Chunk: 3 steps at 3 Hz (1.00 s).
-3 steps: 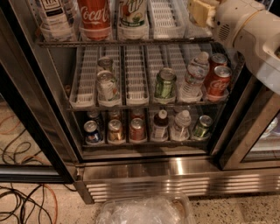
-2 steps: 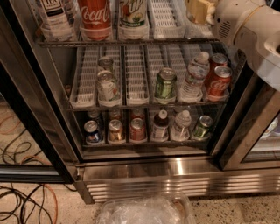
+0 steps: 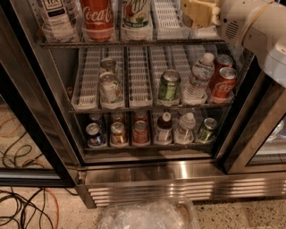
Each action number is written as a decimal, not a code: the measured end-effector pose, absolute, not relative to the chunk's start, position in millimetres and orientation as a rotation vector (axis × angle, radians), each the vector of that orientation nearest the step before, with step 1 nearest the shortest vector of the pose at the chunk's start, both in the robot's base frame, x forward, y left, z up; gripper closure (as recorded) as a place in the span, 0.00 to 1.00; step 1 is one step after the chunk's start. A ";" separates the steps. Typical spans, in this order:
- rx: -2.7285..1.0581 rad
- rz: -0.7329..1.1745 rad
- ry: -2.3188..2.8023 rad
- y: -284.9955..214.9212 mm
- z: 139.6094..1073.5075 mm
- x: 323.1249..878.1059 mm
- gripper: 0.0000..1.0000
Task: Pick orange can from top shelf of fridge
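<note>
The fridge (image 3: 178,172) stands open, with a steel body and three wire racks of drinks. The top shelf (image 3: 134,43) runs along the upper edge of the view and holds a tea bottle (image 3: 56,18), a red Coca-Cola bottle (image 3: 97,18), a green-and-white bottle (image 3: 135,18) and white lane trays (image 3: 166,18). My gripper (image 3: 199,13), tan at its tip on a white arm (image 3: 250,27), reaches over the right end of the top shelf. I do not see the orange can; it may be hidden behind the gripper or above the view.
The middle rack holds pale cans (image 3: 109,87), a green can (image 3: 169,85), a water bottle (image 3: 199,78) and red Coca-Cola cans (image 3: 223,82). The bottom rack holds several cans and bottles (image 3: 140,132). A black door frame (image 3: 31,116) stands left, cables (image 3: 22,205) lie on the floor, and a plastic bin (image 3: 147,214) sits below.
My gripper has shifted slightly left over the top shelf. Nothing else has moved.
</note>
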<state>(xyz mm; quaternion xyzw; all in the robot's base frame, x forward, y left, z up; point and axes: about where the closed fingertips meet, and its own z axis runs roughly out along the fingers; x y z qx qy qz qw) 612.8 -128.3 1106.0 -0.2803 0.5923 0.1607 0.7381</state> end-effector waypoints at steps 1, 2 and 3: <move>-0.644 0.373 1.338 -128.6 1093.8 601.7 1.00; -0.672 0.383 1.364 -128.8 1080.0 593.3 1.00; -0.675 0.383 1.367 -129.4 1081.3 591.3 1.00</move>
